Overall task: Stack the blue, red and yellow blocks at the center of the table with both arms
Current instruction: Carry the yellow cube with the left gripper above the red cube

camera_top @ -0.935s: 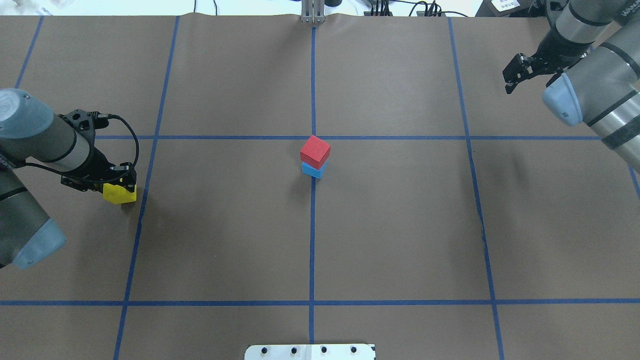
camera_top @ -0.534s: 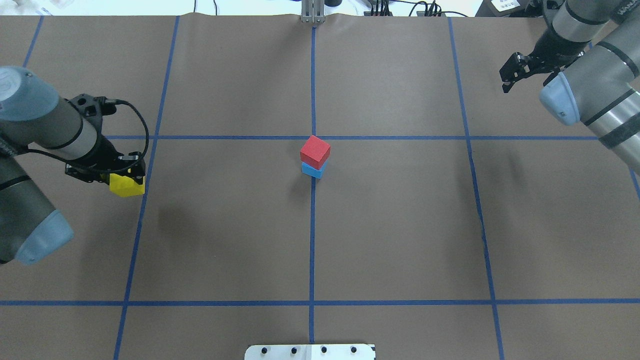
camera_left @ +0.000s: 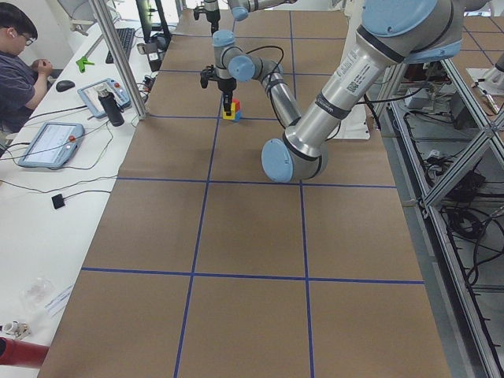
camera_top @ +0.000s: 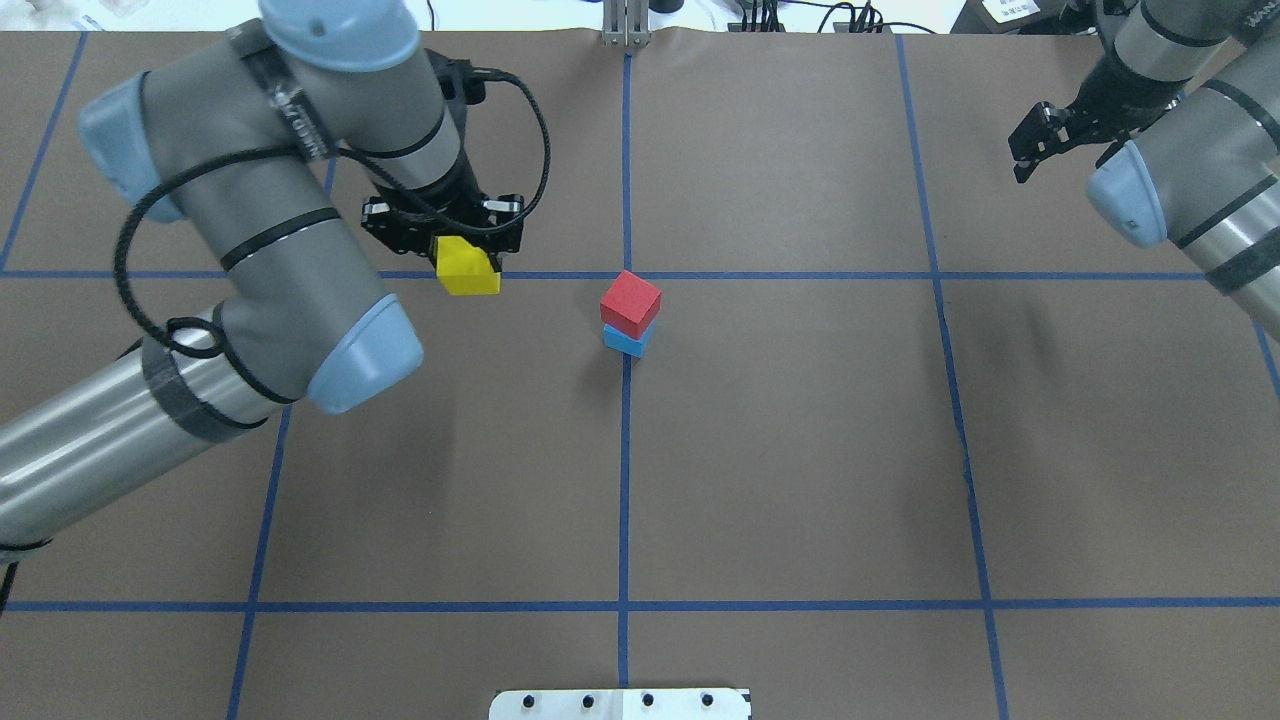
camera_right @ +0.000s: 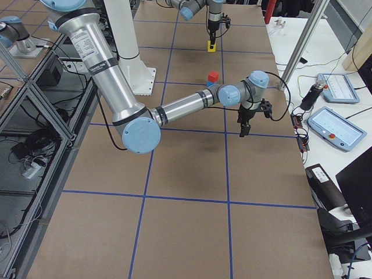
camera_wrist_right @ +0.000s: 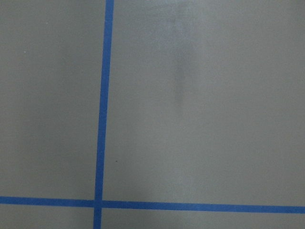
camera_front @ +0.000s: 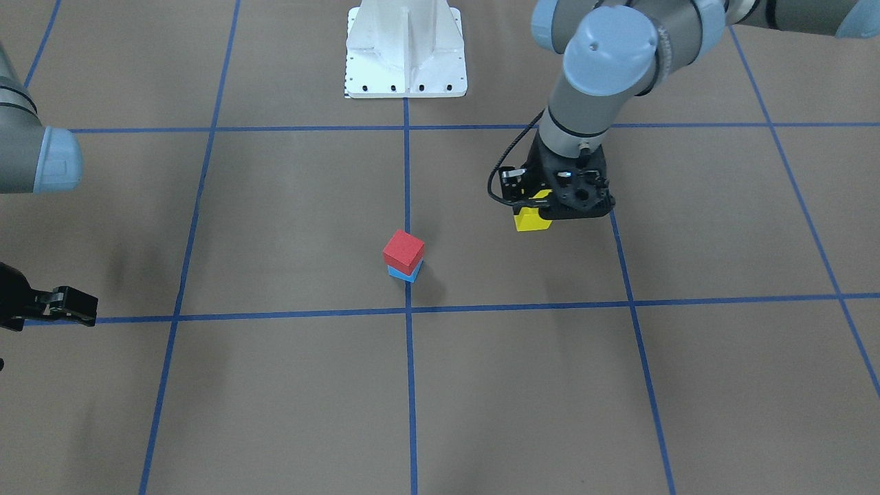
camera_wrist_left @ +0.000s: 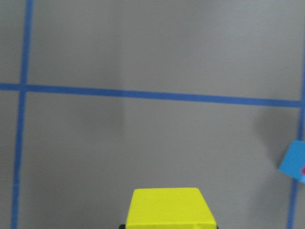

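Brown paper covers the table [camera_top: 800,450], gridded with blue tape lines [camera_top: 625,500].

- Left side: the left gripper [camera_top: 466,254] points down with its jaws closed narrowly on the yellow block [camera_top: 468,268]. The block is held clear of the paper, over the far cross line and well apart from the stack.
- White lettering on the left arm's [camera_top: 290,100] sleeve is too blurred to read.
- Centre: the red block [camera_top: 631,303] sits on the blue block [camera_top: 625,343] at the tape crossing, twisted slightly askew.
- Right side: the right gripper [camera_top: 1030,150] hangs near the far right corner with its jaws apart and nothing between them.
- Lettering on the right arm is cropped and unreadable.
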You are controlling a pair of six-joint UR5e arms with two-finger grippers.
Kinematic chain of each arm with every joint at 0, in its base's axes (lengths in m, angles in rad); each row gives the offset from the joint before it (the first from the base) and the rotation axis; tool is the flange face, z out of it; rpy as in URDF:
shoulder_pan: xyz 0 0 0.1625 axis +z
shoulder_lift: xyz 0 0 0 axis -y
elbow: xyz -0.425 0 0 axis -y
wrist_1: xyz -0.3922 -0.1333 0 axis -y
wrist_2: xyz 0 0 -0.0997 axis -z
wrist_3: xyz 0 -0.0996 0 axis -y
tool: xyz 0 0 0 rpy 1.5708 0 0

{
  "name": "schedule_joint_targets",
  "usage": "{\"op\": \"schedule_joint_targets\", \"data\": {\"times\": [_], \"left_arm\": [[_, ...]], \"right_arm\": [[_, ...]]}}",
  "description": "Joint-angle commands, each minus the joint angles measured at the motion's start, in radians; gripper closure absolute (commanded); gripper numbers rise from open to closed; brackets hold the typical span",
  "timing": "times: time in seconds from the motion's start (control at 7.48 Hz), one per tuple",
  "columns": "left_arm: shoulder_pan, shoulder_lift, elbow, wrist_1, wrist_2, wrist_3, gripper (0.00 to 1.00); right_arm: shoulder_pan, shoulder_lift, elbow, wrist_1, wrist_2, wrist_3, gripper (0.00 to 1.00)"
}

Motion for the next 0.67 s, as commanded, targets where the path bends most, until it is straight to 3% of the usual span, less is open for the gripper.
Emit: {"op": "schedule_joint_targets", "data": {"times": [0.0,0.13,0.27,0.53], "left_arm": [[0.017,-0.217,0.236,0.003,0.046,0.123,1.0],[0.055,-0.241,0.256,0.001,0.061,0.169,1.0],[0.066,-0.241,0.258,0.0,0.124,0.348,1.0],[0.105,-0.239,0.263,-0.006,0.121,0.437,1.0]], "right_arm": [[0.001,0.002,0.002,0.0,0.002,0.017,0.0],[0.001,0.002,0.002,0.0,0.003,0.018,0.0],[0.002,0.0,0.002,0.0,0.004,0.018,0.0],[0.002,-0.003,0.006,0.0,0.006,0.038,0.0]]}}
